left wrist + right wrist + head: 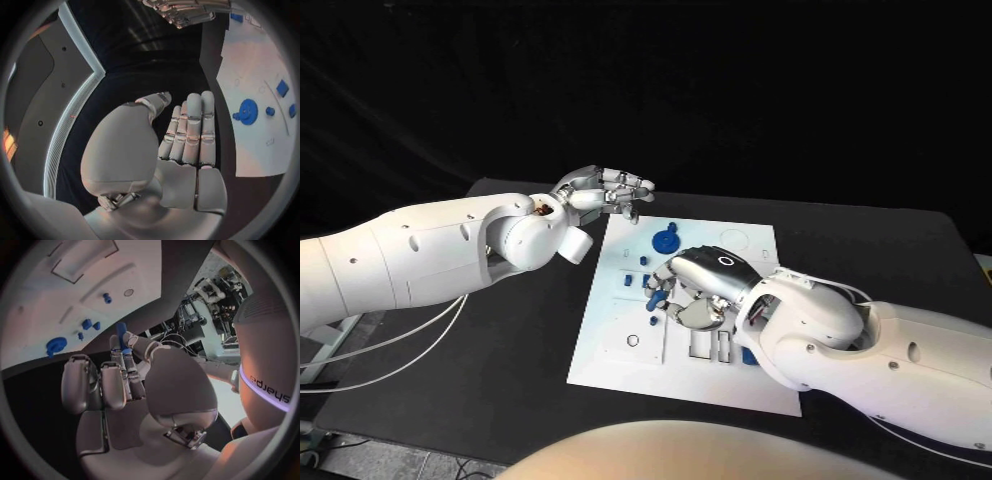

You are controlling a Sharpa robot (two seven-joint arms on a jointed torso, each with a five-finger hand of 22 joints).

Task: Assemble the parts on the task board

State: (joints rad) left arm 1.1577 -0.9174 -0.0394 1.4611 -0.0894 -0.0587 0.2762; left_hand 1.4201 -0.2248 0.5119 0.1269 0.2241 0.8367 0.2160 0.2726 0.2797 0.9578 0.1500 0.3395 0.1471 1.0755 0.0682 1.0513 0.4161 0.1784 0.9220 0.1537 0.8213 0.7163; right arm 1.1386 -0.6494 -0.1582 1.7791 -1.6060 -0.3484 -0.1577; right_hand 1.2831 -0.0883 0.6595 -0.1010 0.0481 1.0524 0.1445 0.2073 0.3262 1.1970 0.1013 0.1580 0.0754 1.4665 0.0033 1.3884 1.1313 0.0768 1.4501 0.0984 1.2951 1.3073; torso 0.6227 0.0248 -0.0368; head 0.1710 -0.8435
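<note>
The right robot hand (692, 288) sits over the centre of the flat white plastic task board (733, 385), which lies mid-frame on the black surface (488, 390). In the right wrist view it pinches a small blue peg-shaped part (121, 332) between thumb and fingers, the peg's long axis running out past the fingertips toward the board. The blue toothed gear (666, 241) stands on the board toward the upper left of this hand.

The left robot hand (606, 192), at the board's upper-left corner, holds nothing, its fingers straight and close together. The right hand is clearly nearer the work. Which socket lies under the peg is hidden by the hand itself.
</note>
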